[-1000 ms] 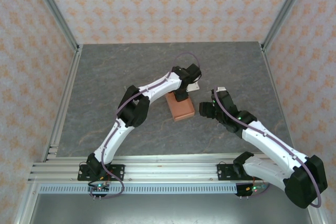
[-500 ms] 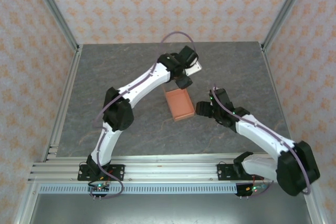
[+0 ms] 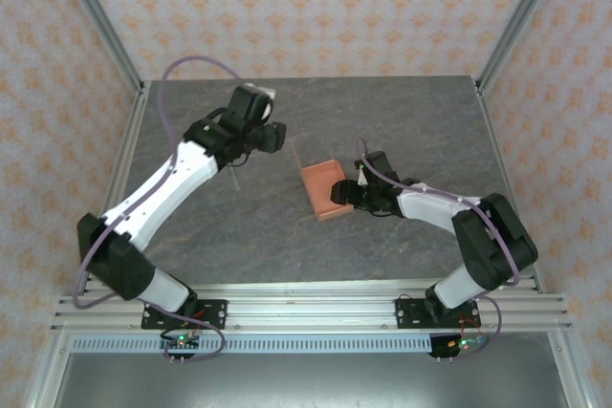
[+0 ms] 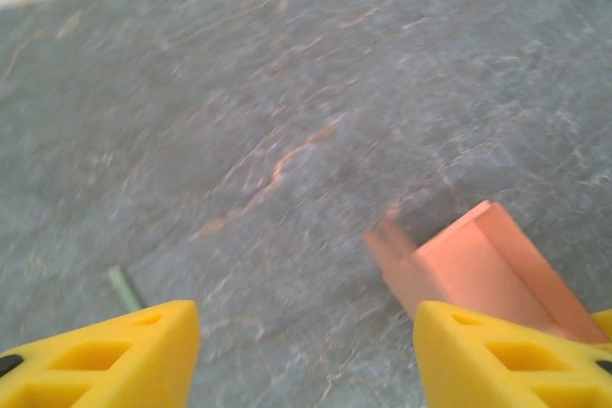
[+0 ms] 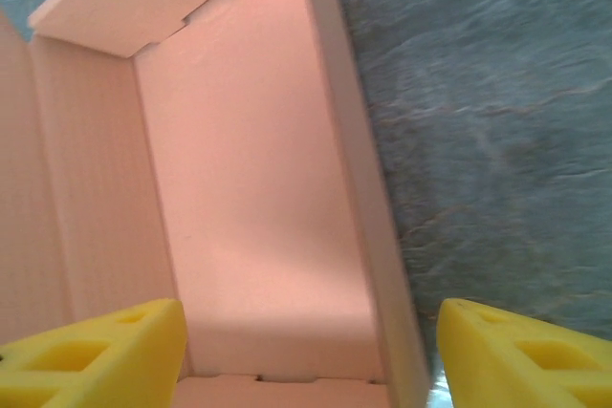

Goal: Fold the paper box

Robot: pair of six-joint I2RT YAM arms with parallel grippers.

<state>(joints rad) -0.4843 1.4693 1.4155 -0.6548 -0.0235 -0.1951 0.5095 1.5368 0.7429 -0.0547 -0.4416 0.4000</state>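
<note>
Nearby, right gripper (image 3: 342,194) straddles paper box (image 3: 320,183) wall on grey table (image 3: 421,131)

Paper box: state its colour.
The paper box is salmon-orange, best seen in the right wrist view.

Grey marbled table (image 3: 239,236) carries the paper box (image 3: 323,188).

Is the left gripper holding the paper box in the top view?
No, the left gripper hangs well to the left of the paper box, with a clear gap between them.
</note>
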